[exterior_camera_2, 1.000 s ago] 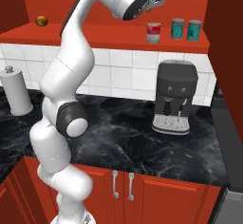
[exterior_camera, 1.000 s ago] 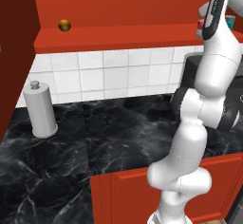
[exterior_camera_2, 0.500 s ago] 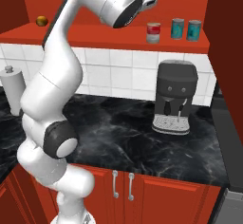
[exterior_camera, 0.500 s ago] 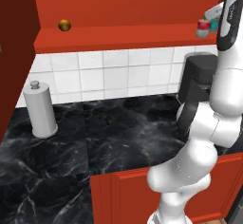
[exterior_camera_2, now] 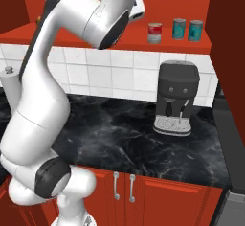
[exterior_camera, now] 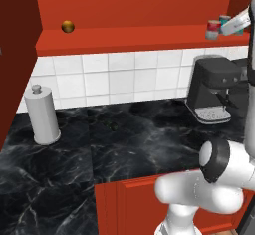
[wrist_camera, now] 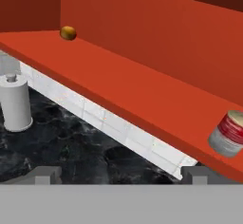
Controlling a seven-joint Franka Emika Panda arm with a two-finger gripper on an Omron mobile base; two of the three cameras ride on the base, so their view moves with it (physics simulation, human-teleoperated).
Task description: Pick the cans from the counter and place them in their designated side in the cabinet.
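Note:
Three cans stand on the cabinet's red shelf board (wrist_camera: 142, 99): a red-bodied can (exterior_camera_2: 154, 32) (exterior_camera: 213, 29) (wrist_camera: 228, 134) and two teal cans (exterior_camera_2: 179, 28) (exterior_camera_2: 195, 30) to its right. My gripper (wrist_camera: 121, 174) is open, with nothing between its fingertips (wrist_camera: 45, 173). It hovers in front of the shelf, just left of the red can and apart from it. The white hand (exterior_camera_2: 138, 5) sits high at shelf level. The black marble counter (exterior_camera_2: 119, 139) (exterior_camera: 124, 144) lies below.
A small golden-brown ball (exterior_camera: 68, 27) (wrist_camera: 68, 32) rests at the shelf's far left. A tall grey cylinder with a knob (exterior_camera: 42, 115) (wrist_camera: 14, 103) stands on the counter's left. A dark coffee machine (exterior_camera_2: 177, 98) (exterior_camera: 214, 87) sits under the cans. White tiles back the counter.
The arm's elbow has swung out and down while the hand stays up by the shelf, drawing slightly back from the red can. The three cans have not moved.

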